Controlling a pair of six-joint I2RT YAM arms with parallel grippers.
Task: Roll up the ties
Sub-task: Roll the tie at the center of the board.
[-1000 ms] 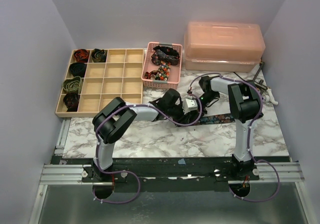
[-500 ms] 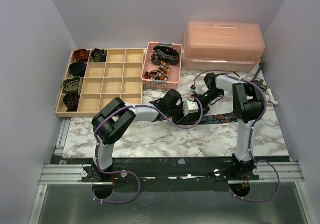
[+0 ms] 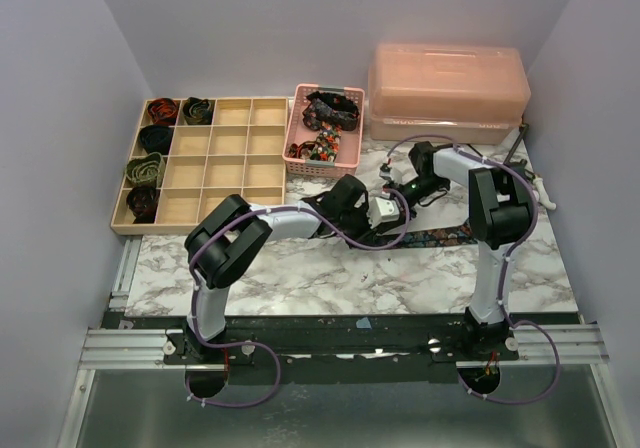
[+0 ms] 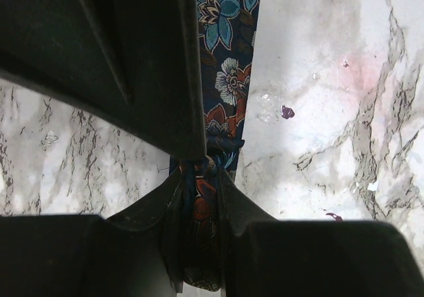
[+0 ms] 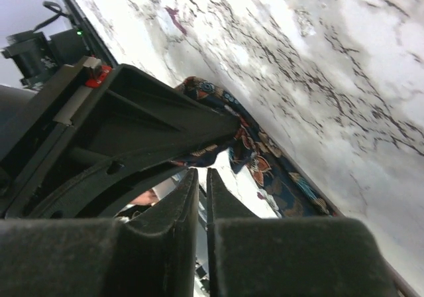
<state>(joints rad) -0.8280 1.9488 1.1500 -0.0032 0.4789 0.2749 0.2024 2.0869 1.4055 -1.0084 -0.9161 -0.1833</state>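
A navy floral tie (image 3: pixel 440 235) lies flat on the marble table, running right from the two grippers. My left gripper (image 4: pixel 202 197) is shut on one end of it, with the bunched fabric pinched between the fingers and the rest of the tie (image 4: pixel 228 78) stretching away. In the top view the left gripper (image 3: pixel 383 220) is at the table's middle. My right gripper (image 5: pixel 197 172) is shut with nothing between its fingers, hovering just behind the left gripper (image 5: pixel 132 131) and above the tie (image 5: pixel 265 168). From above, the right gripper (image 3: pixel 390 194) sits close behind the left one.
A wooden compartment tray (image 3: pixel 230 143) at the back left holds several coiled ties (image 3: pixel 145 168) in its left columns. A pink mesh basket (image 3: pixel 298 153) with loose ties stands behind the grippers. A pink lidded box (image 3: pixel 447 93) is at the back right.
The left gripper closed on the tie's end. The right gripper opened, then closed again with nothing in it, while the right arm rose a little.
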